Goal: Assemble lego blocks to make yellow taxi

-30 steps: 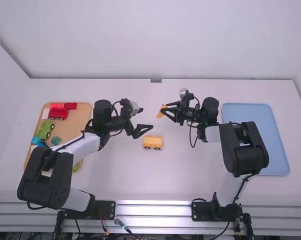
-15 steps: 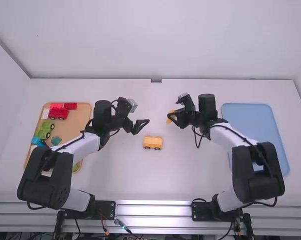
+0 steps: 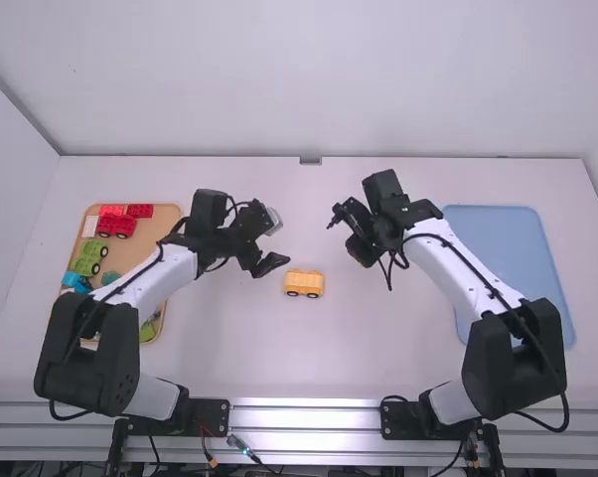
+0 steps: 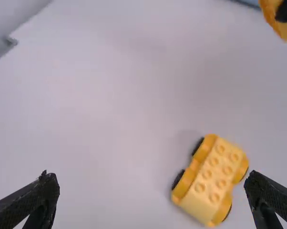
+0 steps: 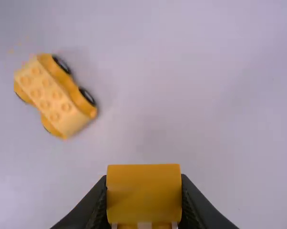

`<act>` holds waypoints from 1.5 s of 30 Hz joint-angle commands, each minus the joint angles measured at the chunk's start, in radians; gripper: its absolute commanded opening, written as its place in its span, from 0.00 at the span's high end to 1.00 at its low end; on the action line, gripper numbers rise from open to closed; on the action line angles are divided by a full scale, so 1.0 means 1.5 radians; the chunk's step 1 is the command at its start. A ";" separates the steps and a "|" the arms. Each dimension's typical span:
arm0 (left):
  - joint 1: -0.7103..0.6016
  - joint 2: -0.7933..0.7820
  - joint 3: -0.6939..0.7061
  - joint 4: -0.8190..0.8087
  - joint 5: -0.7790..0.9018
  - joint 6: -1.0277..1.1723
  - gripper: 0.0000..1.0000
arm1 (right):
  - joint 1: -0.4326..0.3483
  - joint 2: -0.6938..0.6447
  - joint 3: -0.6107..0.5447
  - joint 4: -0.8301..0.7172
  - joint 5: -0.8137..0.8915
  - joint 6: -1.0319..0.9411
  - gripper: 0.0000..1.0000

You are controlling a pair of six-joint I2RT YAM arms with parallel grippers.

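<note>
Yellow taxi base point(image 3: 303, 283): sits upright on the white table point(image 3: 309, 368), between the two grippers and apart from both. Stands on black wheels point(image 4: 199, 146) and carries two rows of four studs on top, with nothing fitted on them.

Left gripper point(image 3: 272, 264): hangs just left of the base and slightly farther from the high camera. Spreads its fingers point(image 4: 38, 202) wide with nothing between them.

Right gripper point(image 3: 361, 250): hangs to the right of the base, also slightly farther from the high camera, and grasps a yellow block point(image 5: 143, 193) between both fingers. Holds that block clear of the base, with a smooth face turned to the wrist camera.

Wooden tray point(image 3: 166, 225): lies well to the left of the base, partly covered by the left arm point(image 3: 145, 278). Contains a red car point(image 3: 116, 226), red blocks point(image 3: 140, 211), a white piece point(image 3: 89, 227), a green vehicle point(image 3: 88, 260), a blue piece point(image 3: 75, 282) and a teal piece point(image 3: 111, 278), all well apart from the base.

Blue tray point(image 3: 518, 248): lies well to the right of the base, partly covered by the right arm point(image 3: 453, 268).
</note>
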 commanded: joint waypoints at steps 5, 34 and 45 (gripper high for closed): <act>0.002 0.005 0.063 -0.122 0.064 0.337 0.01 | 0.009 0.061 0.017 -0.038 0.040 -0.092 1.00; 0.216 0.005 -0.038 -0.068 0.326 0.403 0.01 | 0.082 0.270 0.016 -0.007 0.113 -0.282 0.46; 0.204 0.005 -0.073 -0.043 0.349 0.405 0.01 | 0.074 0.261 0.036 -0.009 0.060 -0.293 0.01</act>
